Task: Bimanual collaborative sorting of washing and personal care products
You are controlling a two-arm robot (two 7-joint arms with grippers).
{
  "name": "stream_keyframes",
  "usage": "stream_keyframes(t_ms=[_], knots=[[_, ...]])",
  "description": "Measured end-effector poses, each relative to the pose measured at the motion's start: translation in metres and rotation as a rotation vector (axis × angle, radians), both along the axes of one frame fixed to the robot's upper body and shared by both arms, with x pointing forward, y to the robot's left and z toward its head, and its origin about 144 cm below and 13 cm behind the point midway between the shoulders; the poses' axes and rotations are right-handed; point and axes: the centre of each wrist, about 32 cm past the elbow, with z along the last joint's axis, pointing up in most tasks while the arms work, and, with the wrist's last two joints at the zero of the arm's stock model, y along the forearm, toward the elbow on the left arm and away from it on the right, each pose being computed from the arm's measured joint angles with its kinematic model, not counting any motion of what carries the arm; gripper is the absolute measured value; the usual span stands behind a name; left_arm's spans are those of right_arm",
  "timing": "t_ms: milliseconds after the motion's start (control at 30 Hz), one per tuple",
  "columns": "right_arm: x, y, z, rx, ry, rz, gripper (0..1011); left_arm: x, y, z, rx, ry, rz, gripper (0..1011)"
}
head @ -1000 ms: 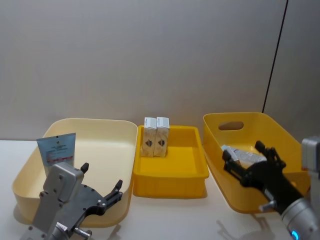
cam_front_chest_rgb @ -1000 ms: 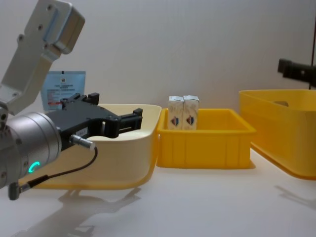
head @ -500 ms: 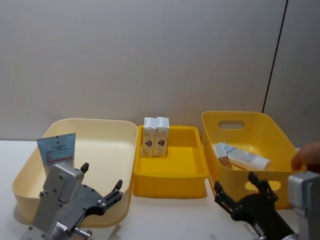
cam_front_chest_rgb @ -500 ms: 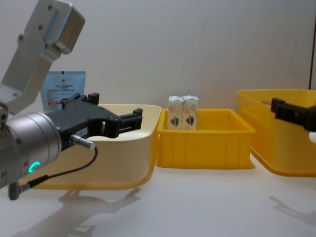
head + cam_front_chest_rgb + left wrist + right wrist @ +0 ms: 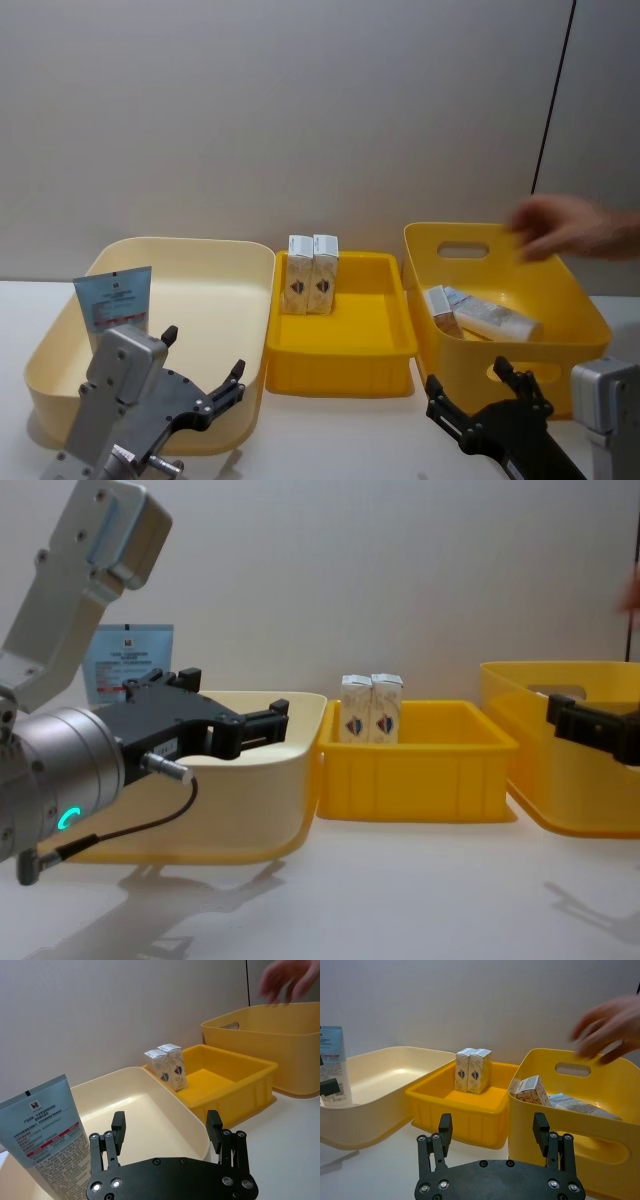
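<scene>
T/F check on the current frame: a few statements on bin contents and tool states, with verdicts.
1. Two cartons stand upright, side by side, in the middle yellow tray. True.
2. The light-blue tube lies flat in the cream bin. False: it stands on end at the bin's left side.
3. The left tool and right tool are both open, holding nothing. True.
4. The right yellow bin holds only cartons. False: a tilted carton and a second tube lie in it.

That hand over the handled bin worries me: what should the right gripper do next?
Probably wait: the open right gripper sits in front of the handled yellow bin, while a person's hand hovers above its carton and tube. Left gripper is parked.
</scene>
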Motion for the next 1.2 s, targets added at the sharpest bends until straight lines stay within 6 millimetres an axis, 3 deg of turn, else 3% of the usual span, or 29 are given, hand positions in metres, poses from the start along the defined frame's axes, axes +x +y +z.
stream_keyframes(t_ms=[1200], knots=[[0.0,-0.0003,0.0,0.0,0.001,0.0,1001,0.0,0.0,0.0,0.0,0.0,0.0,1001]])
